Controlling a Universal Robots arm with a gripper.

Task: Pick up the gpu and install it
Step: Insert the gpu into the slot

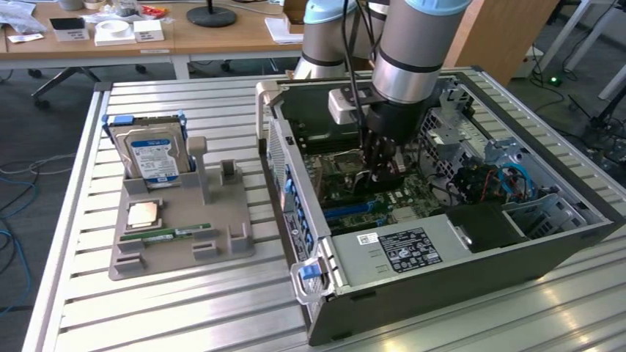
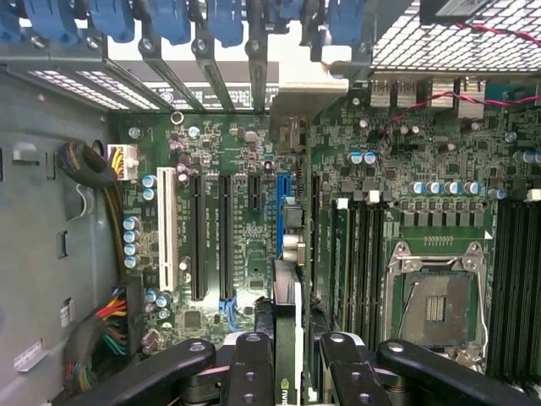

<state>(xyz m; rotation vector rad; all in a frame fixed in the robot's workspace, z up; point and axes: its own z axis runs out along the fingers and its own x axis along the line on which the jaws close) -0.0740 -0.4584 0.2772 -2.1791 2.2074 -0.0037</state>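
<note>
My gripper [image 1: 382,167] is deep inside the open computer case [image 1: 440,249], just above the motherboard [image 1: 391,198]. In the wrist view its two black fingers [image 2: 252,364] are opening around the gpu [image 2: 287,309]. The gpu is a thin dark card seen edge-on, running from between the fingers toward the blue expansion slot [image 2: 283,211]. The card lines up with that slot. Whether it is seated in the slot I cannot tell. In the exterior view the arm and fingers hide most of the card.
Black slots [image 2: 197,237] and a white slot [image 2: 166,228] lie beside the blue one, with the CPU socket [image 2: 435,300] and cable bundles [image 2: 106,326] close by. On the exterior view's left, a grey holder [image 1: 225,246] carries a hard drive [image 1: 152,158], a chip [image 1: 145,214] and a memory stick [image 1: 176,233].
</note>
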